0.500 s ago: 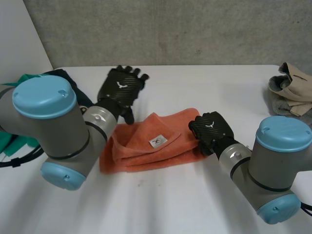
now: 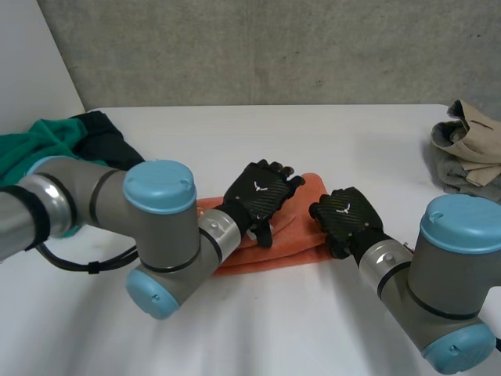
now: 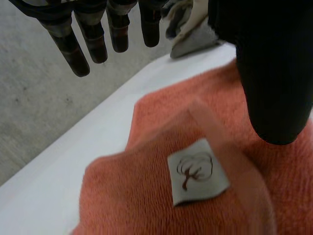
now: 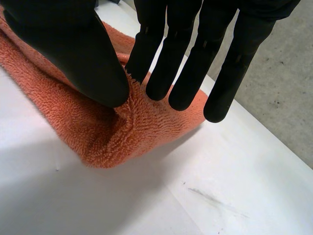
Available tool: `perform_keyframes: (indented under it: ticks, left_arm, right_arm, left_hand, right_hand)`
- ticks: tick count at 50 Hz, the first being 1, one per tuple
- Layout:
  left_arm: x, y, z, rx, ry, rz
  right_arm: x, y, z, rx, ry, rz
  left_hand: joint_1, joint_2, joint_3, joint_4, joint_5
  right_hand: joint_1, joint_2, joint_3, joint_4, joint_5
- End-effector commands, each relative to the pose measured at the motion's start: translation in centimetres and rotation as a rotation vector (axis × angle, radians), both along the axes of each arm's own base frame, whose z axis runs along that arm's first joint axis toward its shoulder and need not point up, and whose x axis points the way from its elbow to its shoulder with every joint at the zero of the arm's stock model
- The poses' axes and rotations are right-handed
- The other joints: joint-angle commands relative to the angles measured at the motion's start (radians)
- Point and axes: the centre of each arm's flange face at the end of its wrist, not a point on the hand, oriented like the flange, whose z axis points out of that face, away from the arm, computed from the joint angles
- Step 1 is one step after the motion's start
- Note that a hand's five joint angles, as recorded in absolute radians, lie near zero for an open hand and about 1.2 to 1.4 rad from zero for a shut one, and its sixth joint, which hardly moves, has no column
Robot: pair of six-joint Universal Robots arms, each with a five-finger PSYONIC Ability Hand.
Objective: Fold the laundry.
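An orange towel (image 2: pixel 304 236) lies folded at the middle of the white table (image 2: pixel 329 133). My left hand (image 2: pixel 262 196) is over the towel's middle, open, with straight fingers (image 3: pixel 80 46) reaching past the towel's far edge and the thumb (image 3: pixel 274 88) above the cloth. In the left wrist view a white label with a cotton mark (image 3: pixel 198 171) sits on the orange towel (image 3: pixel 122 200) under the palm. My right hand (image 2: pixel 344 215) is at the towel's right end. In its wrist view the thumb (image 4: pixel 73 54) and fingers (image 4: pixel 188 63) pinch a raised fold of the towel (image 4: pixel 112 142).
A heap of green and black clothes (image 2: pixel 55 141) lies at the table's far left behind my left arm. Beige and grey garments (image 2: pixel 468 149) are piled at the far right edge. A grey wall rises behind the table.
My left arm has swung in, carrying the left hand from behind the towel's left part to over its middle. The towel's top fold now lies lower. The right hand has barely shifted.
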Motion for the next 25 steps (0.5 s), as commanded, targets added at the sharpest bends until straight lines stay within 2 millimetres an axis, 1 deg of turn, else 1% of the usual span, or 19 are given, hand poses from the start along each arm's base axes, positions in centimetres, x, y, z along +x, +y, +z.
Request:
perform_keyframes:
  ticks: [1,4,5,7,8,10,11,12,13,15,16,17,18,19,22,23,25]
  left_arm:
    - [0.0,-1.7,-1.5,-0.014,-0.042,0.040]
    - [0.6,-3.3,-2.0,-0.034,-0.057,0.094]
    - [1.2,-4.7,-2.4,-0.051,-0.078,0.153]
    - [2.1,-6.2,-3.0,-0.065,-0.109,0.223]
    - [3.6,-8.0,-3.5,-0.085,-0.157,0.319]
    - [5.5,-9.9,-3.9,-0.110,-0.223,0.427]
    - [6.8,-10.9,-3.9,-0.126,-0.263,0.499]
    - [8.7,-12.1,-3.4,-0.143,-0.307,0.599]
    - [9.6,-12.5,-3.1,-0.150,-0.332,0.646]
    - [10.9,-12.8,-2.4,-0.154,-0.349,0.697]
    - [11.3,-12.7,-1.6,-0.148,-0.329,0.694]
    - [11.4,-12.4,-1.0,-0.148,-0.317,0.683]
    - [11.4,-12.1,-0.6,-0.144,-0.299,0.666]
    - [11.3,-11.3,0.4,-0.137,-0.258,0.629]
    - [11.0,-10.0,2.1,-0.143,-0.192,0.575]
    - [10.7,-9.3,3.1,-0.158,-0.150,0.543]
    - [10.2,-8.5,4.0,-0.179,-0.107,0.515]
  right_arm:
    - [0.0,0.0,-0.1,0.002,0.001,0.000]
    - [0.0,-0.1,-0.1,0.001,0.001,-0.002]
    - [0.0,-0.1,-0.1,0.002,0.001,-0.002]
    - [-0.1,-0.1,-0.1,0.002,0.002,-0.005]
    - [-0.1,-0.2,-0.1,0.000,0.002,-0.004]
    - [-0.1,-0.3,-0.1,-0.002,0.002,-0.005]
    - [-0.2,-0.3,-0.1,-0.003,0.003,-0.008]
    - [-0.2,-0.4,0.0,-0.007,0.003,-0.008]
    - [-0.1,-0.4,0.0,-0.007,0.003,-0.006]
    - [-0.1,-0.4,0.0,-0.009,0.005,-0.004]
    - [0.0,-0.3,0.0,-0.012,0.011,-0.001]
    - [0.0,-0.3,0.0,-0.012,0.012,0.001]
    - [0.1,-0.3,-0.1,-0.011,0.014,0.003]
    - [0.2,-0.2,-0.3,-0.011,0.021,0.008]
    - [0.2,-0.1,-0.4,-0.012,0.029,0.010]
    - [0.2,-0.1,-0.4,-0.014,0.033,0.013]
    - [0.3,0.0,-0.5,-0.014,0.039,0.014]
  left_hand:
    - [-0.020,-0.030,-0.031,-0.023,-0.051]
    - [-0.020,-0.030,-0.031,-0.023,-0.051]
    - [-0.020,-0.030,-0.031,-0.023,-0.051]
    - [-0.020,-0.030,-0.031,-0.023,-0.051]
    - [-0.020,-0.030,-0.031,-0.023,-0.051]
    - [-0.020,-0.030,-0.031,-0.023,-0.051]
    - [-0.020,-0.030,-0.031,-0.023,-0.051]
    - [-0.020,-0.030,-0.031,-0.023,-0.051]
    - [-0.020,-0.030,-0.031,-0.023,-0.051]
    - [-0.020,-0.030,-0.031,-0.023,-0.051]
    - [-0.020,-0.030,-0.031,-0.023,-0.051]
    - [-0.020,-0.030,-0.031,-0.023,-0.051]
    - [-0.020,-0.030,-0.031,-0.023,-0.051]
    - [-0.020,-0.030,-0.031,-0.023,-0.051]
    - [-0.020,-0.030,-0.031,-0.023,-0.051]
    - [-0.020,-0.030,-0.031,-0.023,-0.051]
    - [-0.020,-0.030,-0.031,-0.023,-0.051]
  right_hand:
    - [0.279,0.216,0.210,0.202,0.246]
    - [0.279,0.216,0.210,0.202,0.246]
    - [0.279,0.216,0.210,0.202,0.246]
    - [0.279,0.216,0.210,0.202,0.246]
    - [0.279,0.216,0.210,0.202,0.246]
    - [0.279,0.216,0.210,0.202,0.246]
    - [0.279,0.216,0.210,0.202,0.246]
    - [0.279,0.216,0.210,0.202,0.246]
    - [0.279,0.216,0.210,0.202,0.246]
    - [0.279,0.216,0.210,0.202,0.246]
    - [0.279,0.216,0.210,0.202,0.246]
    - [0.279,0.216,0.210,0.202,0.246]
    - [0.279,0.216,0.210,0.202,0.246]
    - [0.279,0.216,0.210,0.202,0.246]
    - [0.279,0.216,0.210,0.202,0.246]
    - [0.279,0.216,0.210,0.202,0.246]
    - [0.279,0.216,0.210,0.202,0.246]
